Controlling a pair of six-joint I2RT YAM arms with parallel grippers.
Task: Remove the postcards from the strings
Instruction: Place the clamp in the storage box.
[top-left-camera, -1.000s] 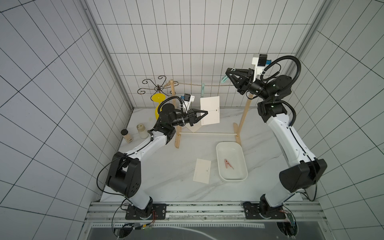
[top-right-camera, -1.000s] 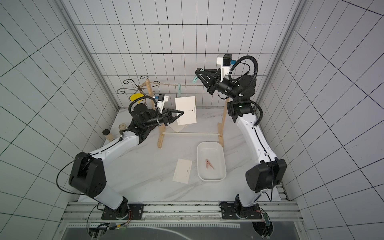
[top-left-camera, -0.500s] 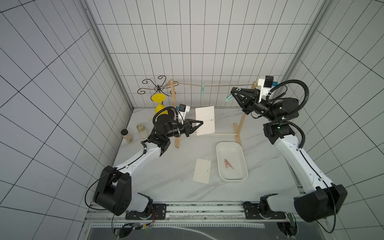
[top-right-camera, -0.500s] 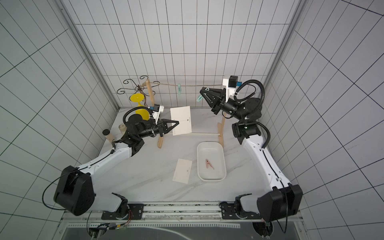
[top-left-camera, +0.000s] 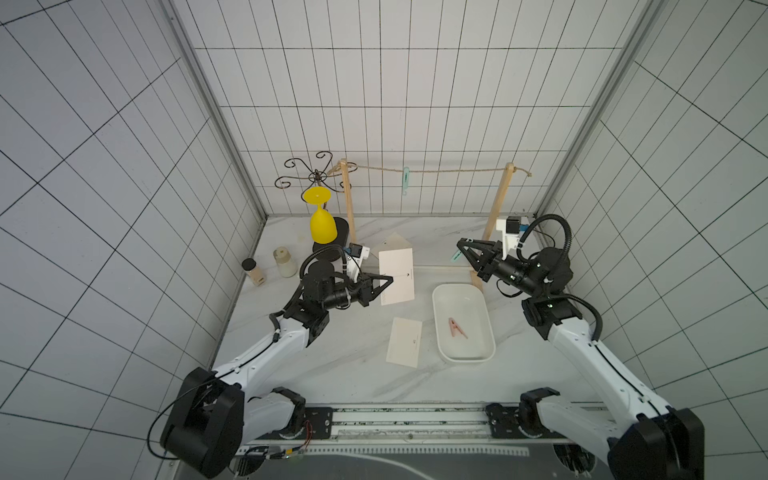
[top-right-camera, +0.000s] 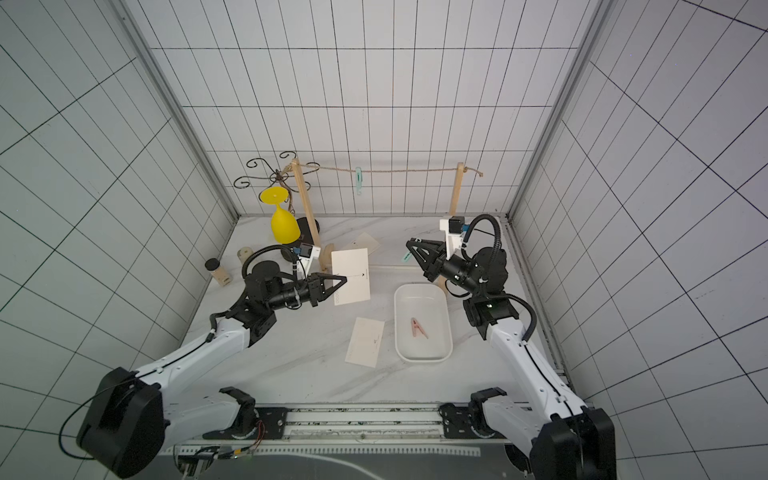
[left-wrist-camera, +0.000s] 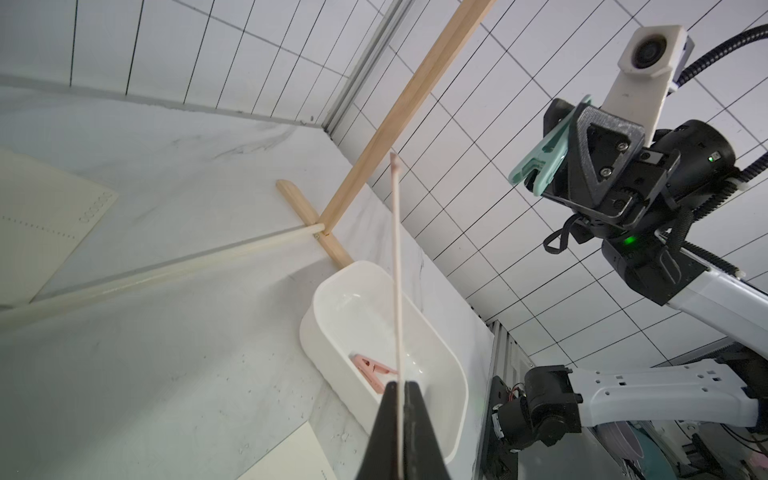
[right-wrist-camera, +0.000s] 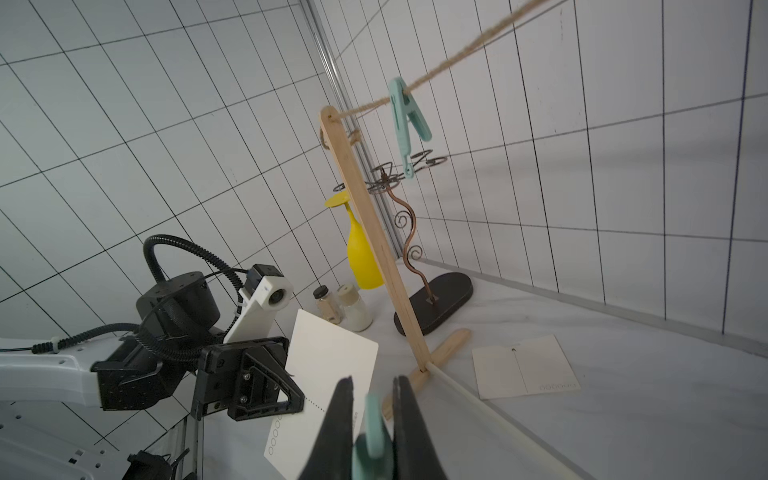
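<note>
While the left gripper (top-left-camera: 390, 279) pinches the held postcard (top-left-camera: 400, 266) by one edge, clear of the table, the right gripper (top-left-camera: 461, 247) is clamped on a teal clothespin (right-wrist-camera: 371, 419). The second postcard (top-left-camera: 404, 342) lies flat just beside the white tray (top-left-camera: 439, 299), the third postcard (top-left-camera: 392, 242) behind the frame's rod (top-left-camera: 444, 269). The string (top-left-camera: 453, 170) carries another clothespin (top-left-camera: 405, 180).

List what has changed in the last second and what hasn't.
Both arms swung down from the tan twine string. The left hand, shut on an off-white paper postcard, carried it lower. The right hand, shut on a teal plastic clothespin, dropped toward the white rectangular tray. Unchanged: both grips, the other teal clothespin on the string, the flat postcard beside the tray, the pink clothespin inside it.
</note>
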